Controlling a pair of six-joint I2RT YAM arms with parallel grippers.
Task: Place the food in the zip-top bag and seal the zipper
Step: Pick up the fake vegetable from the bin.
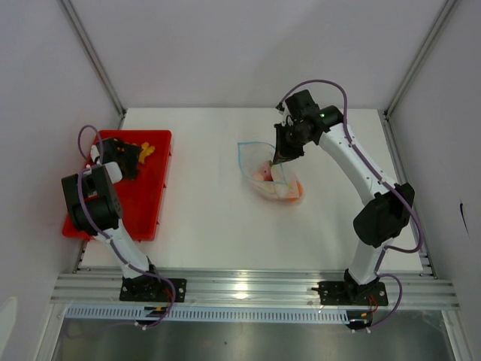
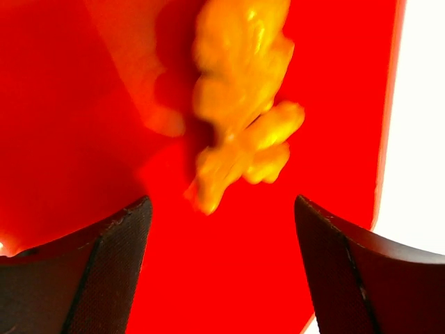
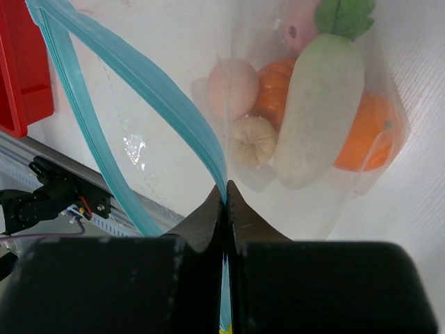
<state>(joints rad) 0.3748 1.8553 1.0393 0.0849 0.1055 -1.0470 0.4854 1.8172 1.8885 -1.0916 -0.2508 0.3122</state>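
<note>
The clear zip-top bag (image 1: 272, 177) lies mid-table with its mouth open toward the left. Several toy foods (image 3: 316, 118) sit inside: a white radish, orange pieces, a pink piece. My right gripper (image 3: 227, 189) is shut on the blue-teal zipper (image 3: 167, 97), pinching one strip of the mouth edge; it also shows in the top view (image 1: 284, 154). A yellow-orange toy food (image 2: 240, 104) lies on the red tray (image 2: 83, 104). My left gripper (image 2: 222, 236) is open just above the tray, the yellow food a little ahead of its fingertips (image 2: 128, 229).
The red tray (image 1: 146, 199) sits at the table's left side under the left arm. White walls and metal frame posts surround the table. An aluminium rail runs along the near edge.
</note>
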